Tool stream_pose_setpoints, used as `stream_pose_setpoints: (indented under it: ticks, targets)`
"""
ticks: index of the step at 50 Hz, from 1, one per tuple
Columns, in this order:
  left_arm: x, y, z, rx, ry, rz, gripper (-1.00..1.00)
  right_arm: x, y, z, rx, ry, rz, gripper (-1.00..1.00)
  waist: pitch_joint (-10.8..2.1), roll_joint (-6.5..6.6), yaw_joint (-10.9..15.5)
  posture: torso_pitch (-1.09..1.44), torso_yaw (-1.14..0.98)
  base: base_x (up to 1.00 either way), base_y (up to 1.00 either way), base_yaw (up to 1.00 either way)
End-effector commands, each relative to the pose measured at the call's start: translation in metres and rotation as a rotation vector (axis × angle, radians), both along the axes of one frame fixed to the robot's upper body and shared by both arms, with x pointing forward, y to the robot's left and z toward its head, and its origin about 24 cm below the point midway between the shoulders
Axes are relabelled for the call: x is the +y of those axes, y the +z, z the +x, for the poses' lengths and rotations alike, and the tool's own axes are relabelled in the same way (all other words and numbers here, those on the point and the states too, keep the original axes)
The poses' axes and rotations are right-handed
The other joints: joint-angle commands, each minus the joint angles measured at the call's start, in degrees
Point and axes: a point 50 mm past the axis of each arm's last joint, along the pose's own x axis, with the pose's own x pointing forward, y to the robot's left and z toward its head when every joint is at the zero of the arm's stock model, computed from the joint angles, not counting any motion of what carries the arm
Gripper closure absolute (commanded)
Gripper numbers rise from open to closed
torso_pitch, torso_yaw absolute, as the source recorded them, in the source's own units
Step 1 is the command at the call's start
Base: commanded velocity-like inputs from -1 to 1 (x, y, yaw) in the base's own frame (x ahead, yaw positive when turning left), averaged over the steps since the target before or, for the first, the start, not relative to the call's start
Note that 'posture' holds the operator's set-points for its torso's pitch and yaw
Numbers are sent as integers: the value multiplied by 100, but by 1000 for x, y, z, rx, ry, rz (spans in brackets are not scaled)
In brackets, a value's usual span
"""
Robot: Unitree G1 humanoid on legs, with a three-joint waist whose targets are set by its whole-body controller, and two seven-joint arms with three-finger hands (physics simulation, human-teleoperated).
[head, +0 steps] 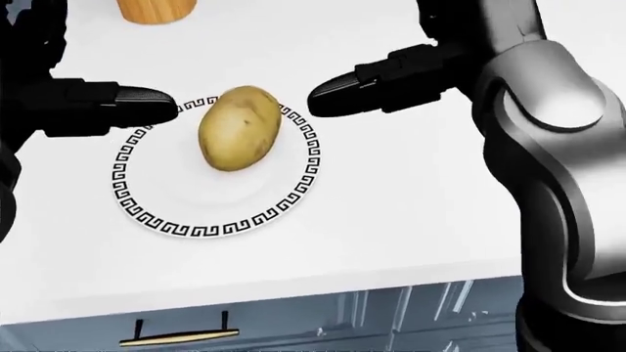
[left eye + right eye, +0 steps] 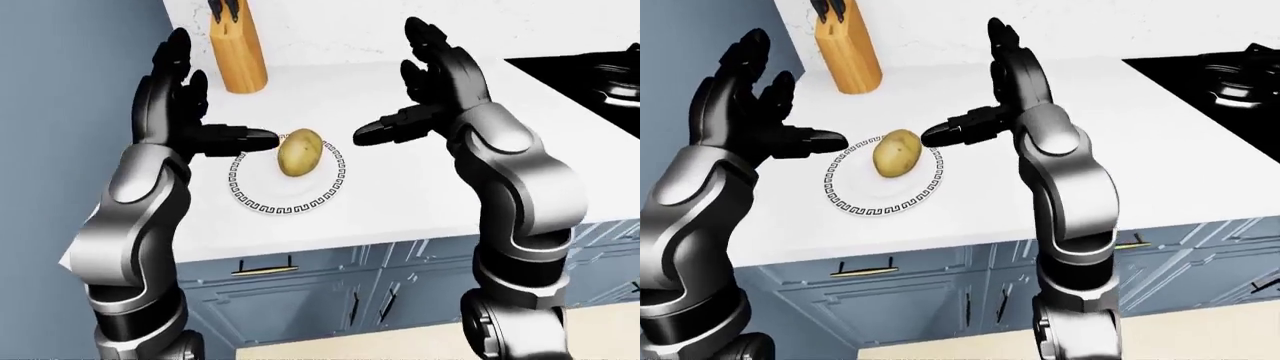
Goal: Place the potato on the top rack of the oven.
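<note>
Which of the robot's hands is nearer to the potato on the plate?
Left, narrowly. In the head view the left hand points a thumb tip just off the left end of the potato; the right hand reaches in from the upper right with a slightly wider gap. Both are open.

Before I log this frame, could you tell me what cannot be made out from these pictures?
- Oven and its rack: outside all three views.
- Knife block: cut by the head view's top edge.
- Stove: cropped at the eye views' right edge.
- Plate rim: partly hidden under the potato and left hand.
</note>
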Motion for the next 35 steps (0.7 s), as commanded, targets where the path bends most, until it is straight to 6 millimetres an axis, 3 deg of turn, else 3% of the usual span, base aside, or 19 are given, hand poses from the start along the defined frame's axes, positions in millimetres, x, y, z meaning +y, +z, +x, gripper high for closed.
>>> stream_pose_setpoints:
  ticks: [1, 22, 35]
  targets:
    - [1, 16, -4, -80, 6, -2, -100, 3, 17, -6, -90, 17, -12, -100, -142, 11, -4, 0, 0, 0, 0, 0]
    - [8, 21, -8, -94, 30, -12, -100, 54, -2, -1, -72, 158, -59, -100, -165, 100, -18, 0, 0, 0, 0, 0]
    - [9, 19, -7, -88, 31, -12, -100, 75, -16, 9, -34, 208, -70, -100, -187, 140, -35, 0, 0, 0, 0, 0]
